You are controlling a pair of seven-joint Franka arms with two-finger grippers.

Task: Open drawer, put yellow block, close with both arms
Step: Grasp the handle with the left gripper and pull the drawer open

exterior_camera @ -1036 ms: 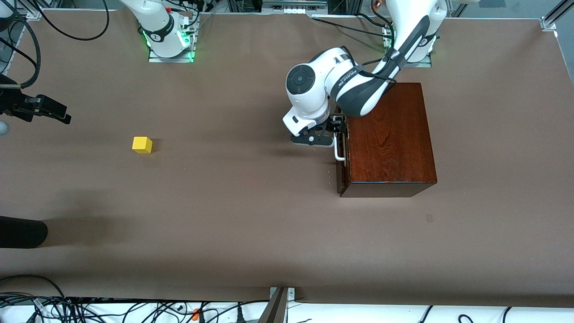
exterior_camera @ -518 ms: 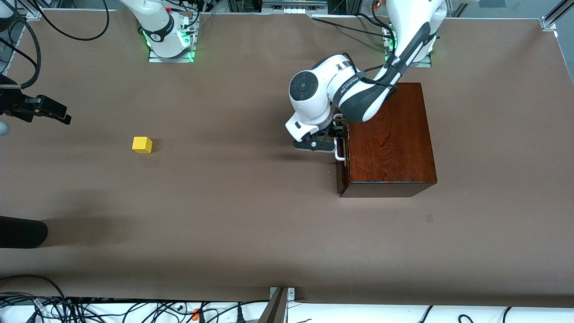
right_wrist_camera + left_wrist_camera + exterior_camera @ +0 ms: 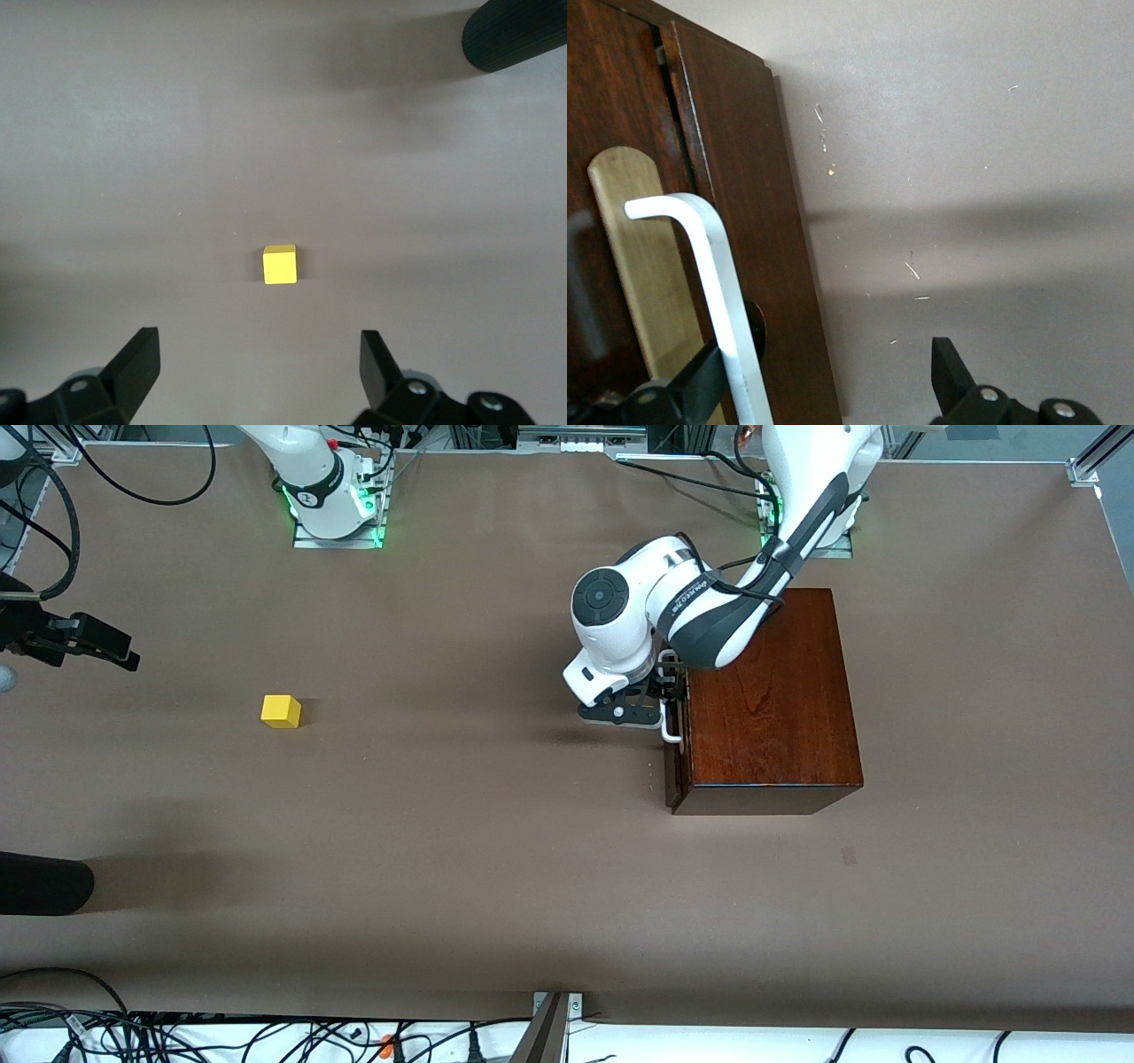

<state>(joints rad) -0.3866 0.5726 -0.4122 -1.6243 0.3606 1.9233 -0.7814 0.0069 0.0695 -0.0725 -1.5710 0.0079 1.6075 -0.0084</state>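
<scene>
The dark mahogany box (image 3: 771,691) stands at the left arm's end of the table. Its drawer front (image 3: 672,766) is nearly flush and carries the white handle (image 3: 671,731). My left gripper (image 3: 671,691) is open around that handle; in the left wrist view (image 3: 828,367) one finger sits against the handle (image 3: 718,292), the other is apart from it over the table. The yellow block (image 3: 281,711) lies on the table toward the right arm's end. My right gripper (image 3: 124,651) is open and empty, up in the air; in the right wrist view (image 3: 257,341) the block (image 3: 280,265) lies below it.
A black rounded object (image 3: 44,883) lies at the table edge at the right arm's end, nearer the front camera than the block; it also shows in the right wrist view (image 3: 518,35). Cables run along the table's near edge.
My left gripper has moved a little toward the box, closing in on the drawer handle. The right arm, the block and the box have stayed put.
</scene>
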